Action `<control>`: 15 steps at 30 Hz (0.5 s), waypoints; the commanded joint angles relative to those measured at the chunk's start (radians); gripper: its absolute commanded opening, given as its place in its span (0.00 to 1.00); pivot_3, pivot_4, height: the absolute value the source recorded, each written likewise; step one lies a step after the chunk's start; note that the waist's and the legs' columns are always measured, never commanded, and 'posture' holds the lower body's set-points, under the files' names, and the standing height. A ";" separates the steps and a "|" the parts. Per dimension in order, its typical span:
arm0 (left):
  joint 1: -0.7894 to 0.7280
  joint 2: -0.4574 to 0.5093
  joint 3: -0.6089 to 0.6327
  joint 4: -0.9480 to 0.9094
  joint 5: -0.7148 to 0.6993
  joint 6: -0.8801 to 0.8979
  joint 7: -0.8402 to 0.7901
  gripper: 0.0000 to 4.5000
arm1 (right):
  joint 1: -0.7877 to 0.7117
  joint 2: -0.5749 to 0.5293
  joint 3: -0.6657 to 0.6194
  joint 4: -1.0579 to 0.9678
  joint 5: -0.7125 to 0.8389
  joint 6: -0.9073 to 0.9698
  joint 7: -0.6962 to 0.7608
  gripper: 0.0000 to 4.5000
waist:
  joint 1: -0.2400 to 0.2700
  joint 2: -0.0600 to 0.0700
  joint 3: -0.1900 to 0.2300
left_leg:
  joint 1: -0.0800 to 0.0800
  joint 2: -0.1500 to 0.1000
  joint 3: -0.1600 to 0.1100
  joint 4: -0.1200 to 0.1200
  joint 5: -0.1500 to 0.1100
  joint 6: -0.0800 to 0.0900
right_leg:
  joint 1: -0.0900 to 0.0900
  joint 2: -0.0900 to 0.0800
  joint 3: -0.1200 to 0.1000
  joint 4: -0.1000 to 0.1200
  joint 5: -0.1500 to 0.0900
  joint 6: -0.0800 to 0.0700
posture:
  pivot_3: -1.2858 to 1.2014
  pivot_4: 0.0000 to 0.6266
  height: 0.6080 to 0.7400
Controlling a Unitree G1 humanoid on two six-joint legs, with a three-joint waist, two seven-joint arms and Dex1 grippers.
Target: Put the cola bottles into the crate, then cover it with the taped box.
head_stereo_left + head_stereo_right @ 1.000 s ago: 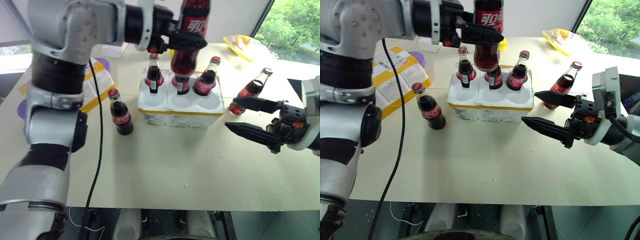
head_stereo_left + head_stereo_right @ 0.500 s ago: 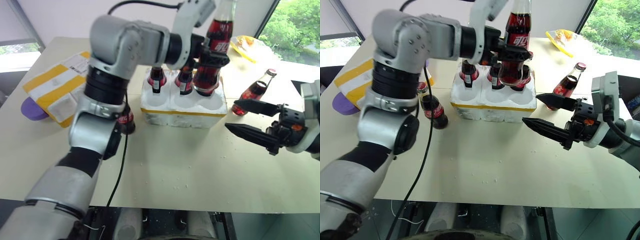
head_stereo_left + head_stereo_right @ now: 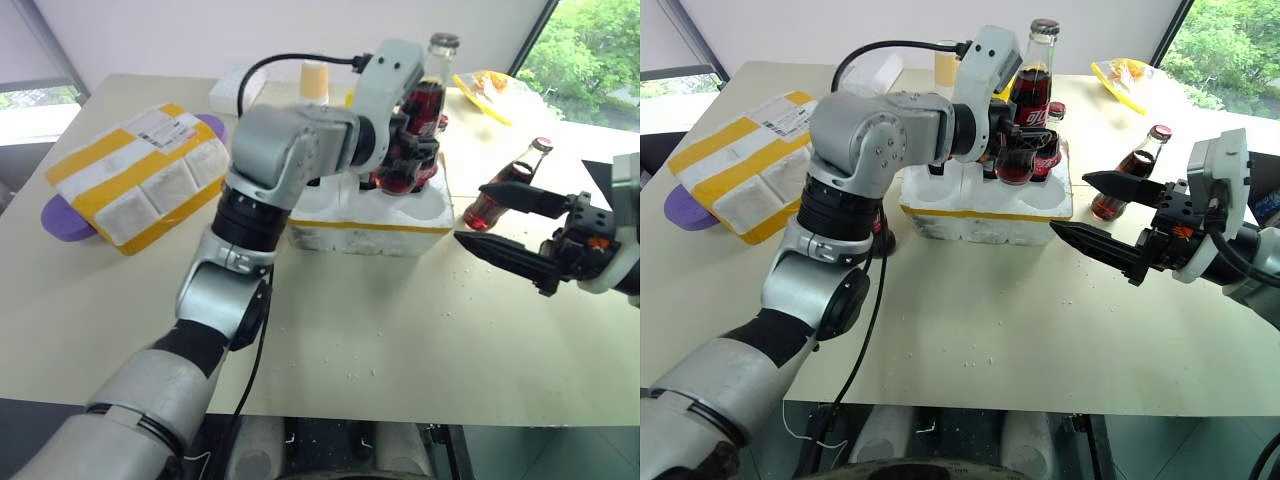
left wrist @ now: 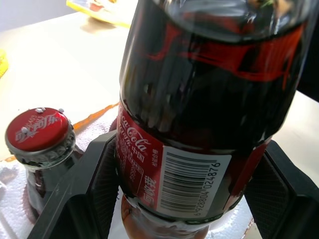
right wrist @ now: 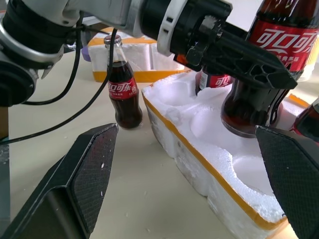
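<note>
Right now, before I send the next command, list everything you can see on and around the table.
held cola bottle: one, dark with red label, upright at the crate
cola bottles in the crate: at least two, same, in wells
cola bottle on the right: one, on the table
cola bottle on the left: one, on the table
crate: one, white with yellow band, mid-table
taped box: one, white with yellow strips, left, on a purple object
small white box: one, far edge
pale cup: one, far edge
yellow packet: one, far right
table: one, beige
left end effector: black, clamping the held bottle
right end effector: black, open, right of the crate
</note>
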 commanded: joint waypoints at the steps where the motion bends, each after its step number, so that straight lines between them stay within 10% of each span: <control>1: 0.003 -0.003 0.015 -0.110 0.010 -0.024 0.017 0.63 | -0.003 -0.010 -0.036 -0.002 -0.001 -0.018 0.002 1.00 | 0.000 0.000 0.000 | 0.000 0.000 0.000 0.000 0.000 0.000 | 0.000 0.000 0.000 0.000 0.000 0.000 | 0.52 0.24 1.00; 15: 0.122 0.020 -0.033 -0.067 0.069 -0.125 -0.040 0.63 | -0.008 -0.010 -0.032 0.022 -0.026 -0.027 0.019 1.00 | 0.000 0.000 0.000 | 0.000 0.000 0.000 0.000 0.000 0.000 | 0.000 0.000 0.000 0.000 0.000 0.000 | 0.52 0.24 1.00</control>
